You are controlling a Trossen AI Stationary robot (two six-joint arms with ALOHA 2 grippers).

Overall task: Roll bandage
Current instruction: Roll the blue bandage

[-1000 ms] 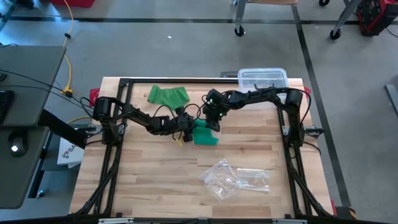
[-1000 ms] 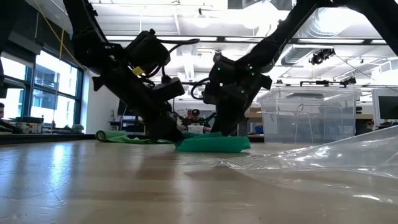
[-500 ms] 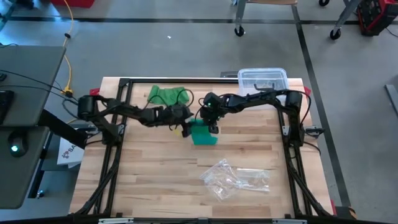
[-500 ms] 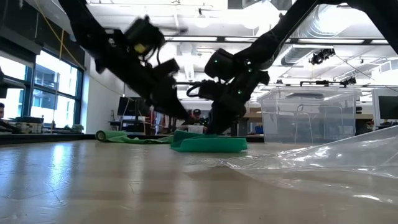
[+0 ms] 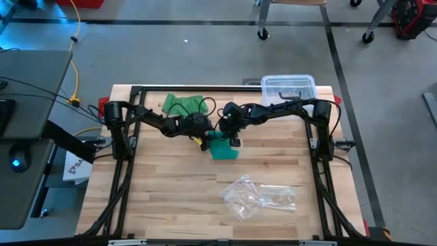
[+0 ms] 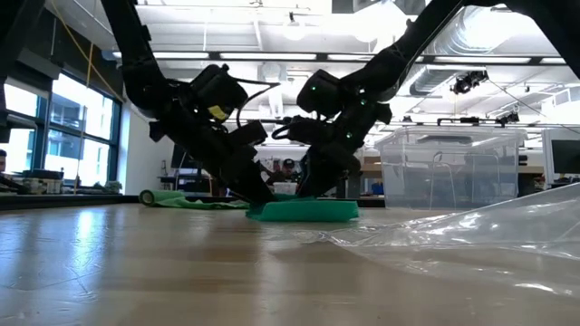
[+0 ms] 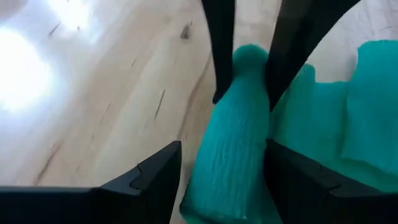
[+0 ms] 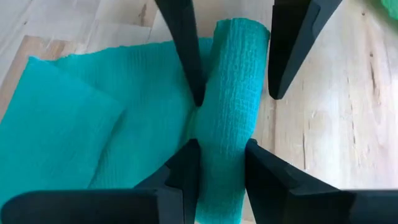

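A teal bandage (image 5: 223, 149) lies flat on the wooden table (image 5: 171, 191), and its far edge is wound into a short roll (image 8: 231, 93). My left gripper (image 5: 203, 139) is at the roll's left end and my right gripper (image 5: 232, 139) at its right end. The right one is shut on the roll, the left one is part open around it, and they face each other along it. The unrolled cloth (image 8: 106, 118) spreads from the roll toward the near edge. The low view shows both grippers slanting down onto the bandage (image 6: 304, 211). My left gripper stands part open around the left end of the roll (image 7: 233, 168), one finger on each side. It slants down from the table's left, fingers along the roll. The roll rests on the table. My right gripper pinches the right end of the roll (image 8: 222, 155) between its two fingers (image 8: 264, 174). It slants down from the table's right, fingers along the roll. The roll lies on the table, with the loose cloth trailing flat from it.
A second, green bandage (image 5: 184, 104) lies crumpled near the far edge, left of the grippers. A clear lidded box (image 5: 288, 85) stands at the far right corner. A crumpled clear plastic bag (image 5: 258, 195) lies toward the near edge, right of centre.
My left arm has swung toward the far edge and its gripper has rolled about its own line while staying at the roll's left end. My right gripper has also rolled and tipped at the right end. The teal bandage has shifted slightly toward the table's left.
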